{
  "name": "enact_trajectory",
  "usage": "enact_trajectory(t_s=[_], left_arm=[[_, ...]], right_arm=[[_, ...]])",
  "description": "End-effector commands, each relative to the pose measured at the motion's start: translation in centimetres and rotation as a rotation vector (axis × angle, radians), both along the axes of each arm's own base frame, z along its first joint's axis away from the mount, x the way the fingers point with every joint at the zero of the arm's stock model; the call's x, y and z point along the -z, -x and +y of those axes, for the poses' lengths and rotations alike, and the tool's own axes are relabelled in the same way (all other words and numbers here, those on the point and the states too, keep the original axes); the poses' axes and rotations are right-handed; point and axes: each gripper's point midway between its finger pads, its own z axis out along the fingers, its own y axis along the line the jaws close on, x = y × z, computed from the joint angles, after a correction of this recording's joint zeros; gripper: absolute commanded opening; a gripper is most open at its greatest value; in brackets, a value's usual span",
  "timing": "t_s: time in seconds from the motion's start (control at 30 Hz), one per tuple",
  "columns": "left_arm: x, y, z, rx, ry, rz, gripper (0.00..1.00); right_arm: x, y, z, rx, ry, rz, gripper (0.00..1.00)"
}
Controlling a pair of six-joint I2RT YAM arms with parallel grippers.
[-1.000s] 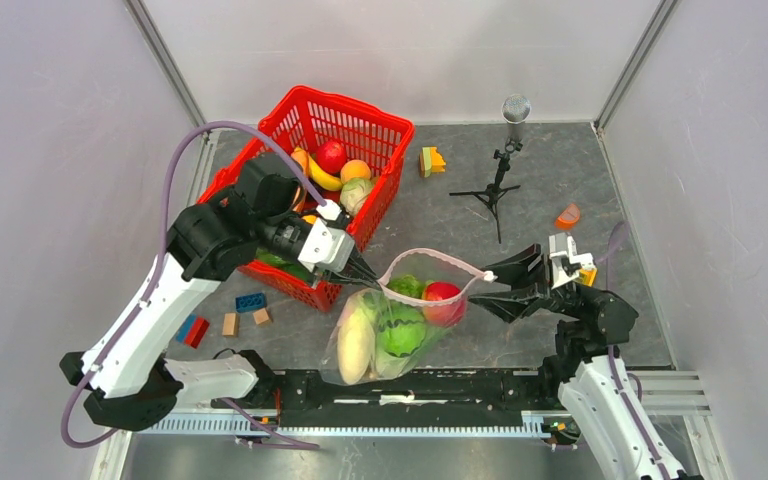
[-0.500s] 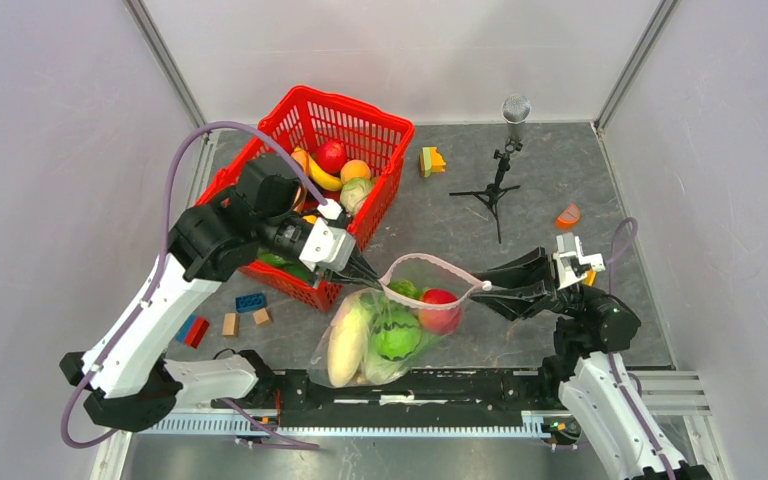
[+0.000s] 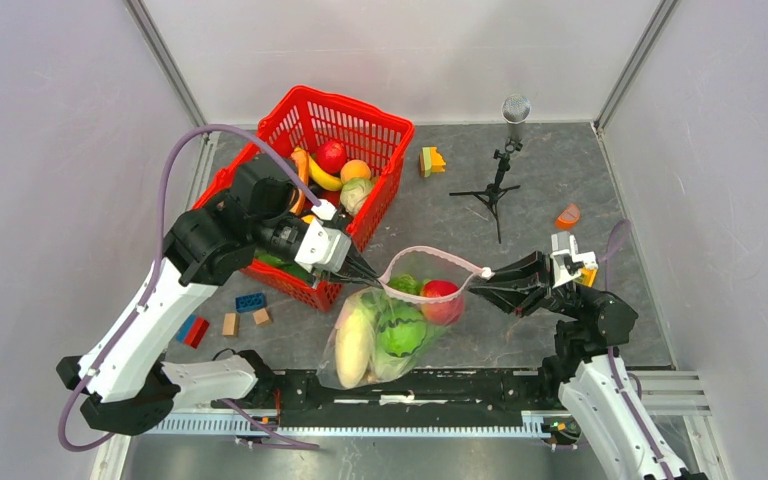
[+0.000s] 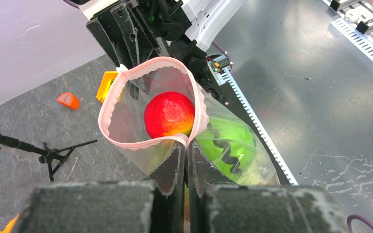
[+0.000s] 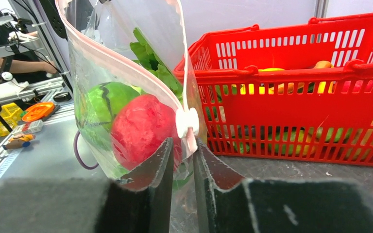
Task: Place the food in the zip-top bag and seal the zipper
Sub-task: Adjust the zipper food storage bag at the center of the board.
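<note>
Zip-top bag [image 3: 352,352] hangs mid-frame with food [image 3: 400,330] inside. My left claw [image 3: 372,279] grips the zipper [image 3: 430,254] at its left end; my right claw [image 3: 483,277] pinches the right end, jaws drawn in from their wider spread half a second back.

No writing, label, brand mark or numeral can be read in any view. The zip-top bag [image 3: 385,335] and the red basket [image 5: 296,116] show plain surfaces, and any finer marks are too small to read.
</note>
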Motion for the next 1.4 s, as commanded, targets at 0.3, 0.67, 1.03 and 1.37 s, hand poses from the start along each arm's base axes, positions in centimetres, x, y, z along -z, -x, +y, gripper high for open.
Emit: enact_trajectory(t_s=[0.3,0.67,1.03,1.37], left_arm=[[-1.4,0.4,0.0,0.006,0.064,-0.027,0.02],[3.3,-6.3,-1.0,-0.368,-0.078,0.090,0.25],[2.8,-9.4,-1.6,-0.512,-0.023,0.114,0.71],[-2.1,-9.9,-7.4,-0.301,0.124,0.105,0.86]], right_arm=[[-1.7,-0.2,-0.2,0.046,-0.013,-0.059,0.00],[0.0,-5.6,-1.4,0.281,0.155,0.001,0.00],[0.7,-5.7,-1.4,0.274,0.213,-0.004,0.00],[-2.6,-4.6,-0.8,0.208,0.215,-0.084,0.00]])
